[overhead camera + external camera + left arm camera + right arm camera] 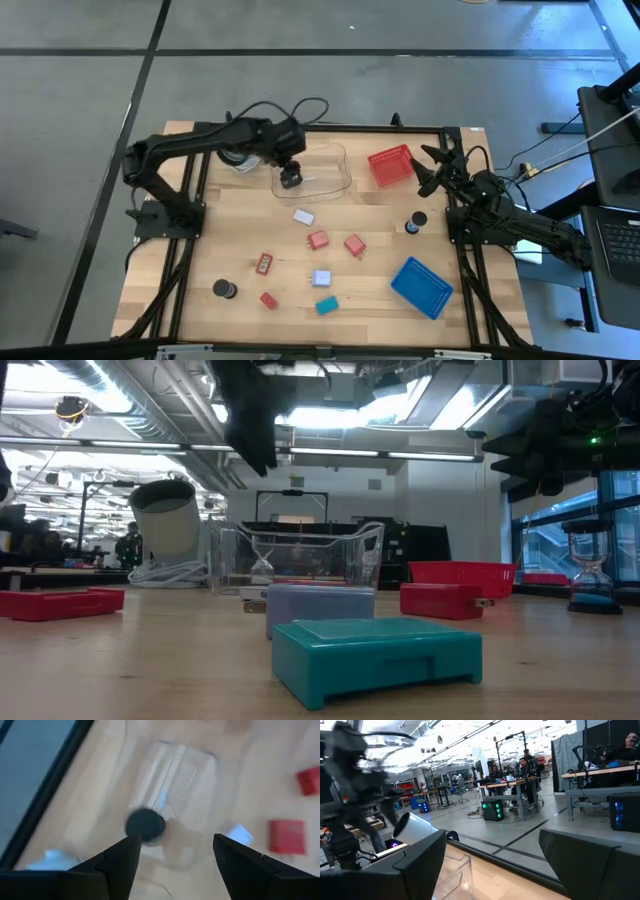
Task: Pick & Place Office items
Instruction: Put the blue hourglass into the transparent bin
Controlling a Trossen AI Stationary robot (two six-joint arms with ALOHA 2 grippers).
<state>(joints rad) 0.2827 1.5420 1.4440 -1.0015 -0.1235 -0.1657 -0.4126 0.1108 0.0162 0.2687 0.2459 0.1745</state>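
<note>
My left gripper hangs open above the near-left part of a clear plastic tray. A short black-topped cylinder stands upright inside the tray, below the fingers and apart from them. Several small items lie on the wood: a white block, red blocks, a pale-blue block, a teal block and black cylinders. My right gripper is open, raised beside the red mesh basket.
A blue mesh tray lies near the table's near-right corner. A round black-and-silver object with a white cable sits left of the clear tray. Black frame rails run along the table's left and right sides. People sit at desks beyond the table.
</note>
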